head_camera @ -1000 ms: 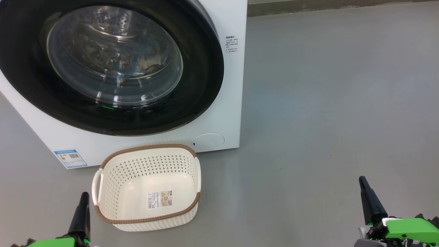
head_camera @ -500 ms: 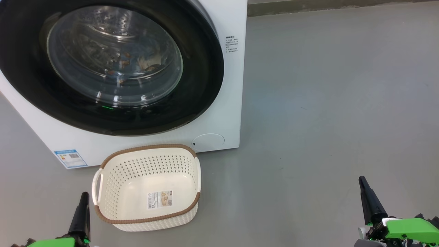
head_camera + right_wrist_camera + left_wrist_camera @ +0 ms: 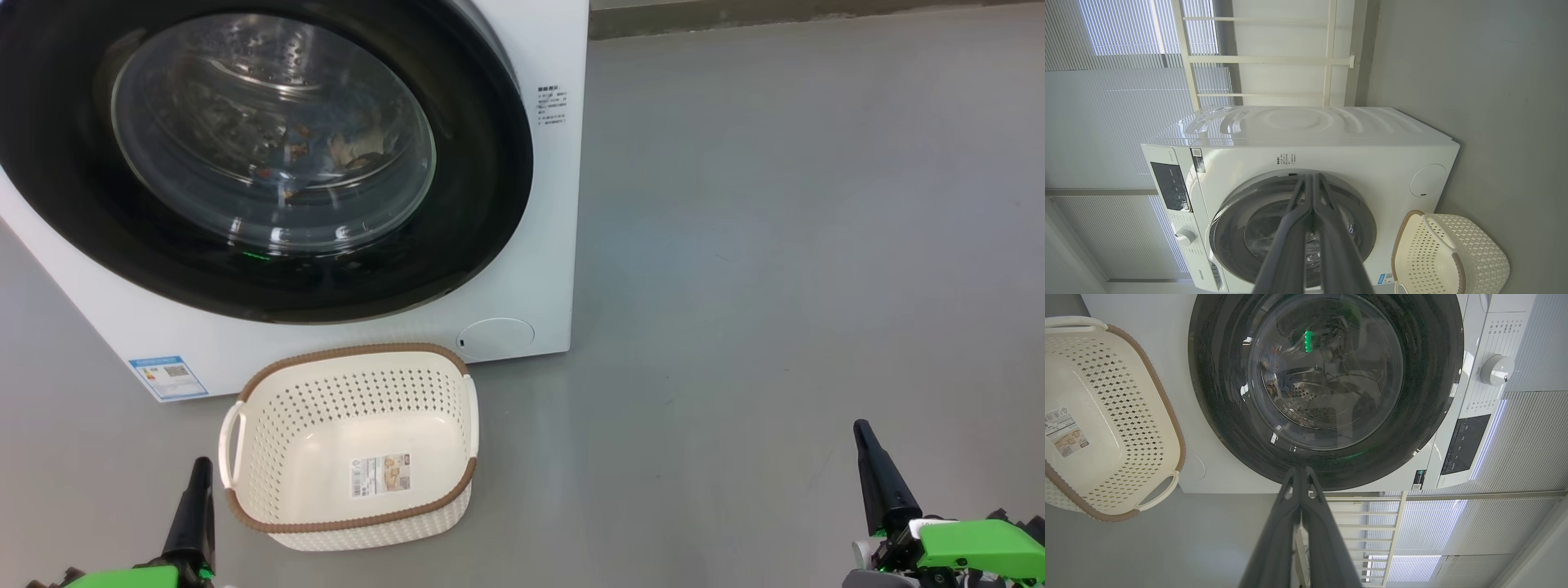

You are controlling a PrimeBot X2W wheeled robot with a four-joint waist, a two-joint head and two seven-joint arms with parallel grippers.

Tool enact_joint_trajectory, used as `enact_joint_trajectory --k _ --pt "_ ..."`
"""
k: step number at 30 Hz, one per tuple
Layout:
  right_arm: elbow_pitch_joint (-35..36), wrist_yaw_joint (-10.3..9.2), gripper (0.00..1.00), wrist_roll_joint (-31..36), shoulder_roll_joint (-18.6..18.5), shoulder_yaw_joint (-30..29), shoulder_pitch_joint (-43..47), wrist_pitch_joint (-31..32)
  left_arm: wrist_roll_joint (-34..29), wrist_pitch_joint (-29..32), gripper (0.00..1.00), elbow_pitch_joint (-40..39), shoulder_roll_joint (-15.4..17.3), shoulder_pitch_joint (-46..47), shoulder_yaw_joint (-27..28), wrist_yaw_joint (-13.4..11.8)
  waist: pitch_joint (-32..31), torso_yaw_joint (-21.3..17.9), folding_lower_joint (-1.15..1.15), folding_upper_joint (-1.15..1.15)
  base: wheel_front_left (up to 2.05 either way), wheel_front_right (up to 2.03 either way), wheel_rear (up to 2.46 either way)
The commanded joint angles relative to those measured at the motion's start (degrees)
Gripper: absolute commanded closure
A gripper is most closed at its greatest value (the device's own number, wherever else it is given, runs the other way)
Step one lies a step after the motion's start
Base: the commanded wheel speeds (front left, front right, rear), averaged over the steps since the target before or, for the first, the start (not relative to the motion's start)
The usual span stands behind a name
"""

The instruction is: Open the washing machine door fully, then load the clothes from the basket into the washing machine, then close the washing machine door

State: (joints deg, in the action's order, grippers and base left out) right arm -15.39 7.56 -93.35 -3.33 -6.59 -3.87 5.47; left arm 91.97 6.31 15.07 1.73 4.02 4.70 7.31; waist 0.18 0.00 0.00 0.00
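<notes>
Nearest you, both grippers are clenched on nothing: the left gripper (image 3: 200,465) sits low at your left, and the right gripper (image 3: 864,431) is well off to your right over bare floor (image 3: 775,245). Just ahead and to the right of the left one sits the basket (image 3: 351,523), empty, its long side running across you. Beyond it stands the washing machine (image 3: 547,245) with its door (image 3: 482,163) shut against the front. The clothes (image 3: 343,151) show behind the glass (image 3: 204,212). The job looks done. If the door needs another push, it lies ahead and left, nearer your left arm.
</notes>
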Motion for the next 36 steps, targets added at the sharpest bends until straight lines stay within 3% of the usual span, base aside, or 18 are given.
enact_joint_trajectory --k 1,36 --pt "1.4 -0.08 1.0 0.5 -0.1 0.9 -2.2 0.4 0.2 0.2 1.0 -1.0 1.1 2.2 1.8 0.2 0.0 0.0 0.0 0.0 0.0 0.0 0.0" --pt "1.4 -0.08 1.0 0.8 0.1 0.5 -2.3 0.7 0.2 0.2 1.0 -1.0 1.1 2.2 1.8 0.2 0.0 0.0 0.0 0.0 0.0 0.0 0.0"
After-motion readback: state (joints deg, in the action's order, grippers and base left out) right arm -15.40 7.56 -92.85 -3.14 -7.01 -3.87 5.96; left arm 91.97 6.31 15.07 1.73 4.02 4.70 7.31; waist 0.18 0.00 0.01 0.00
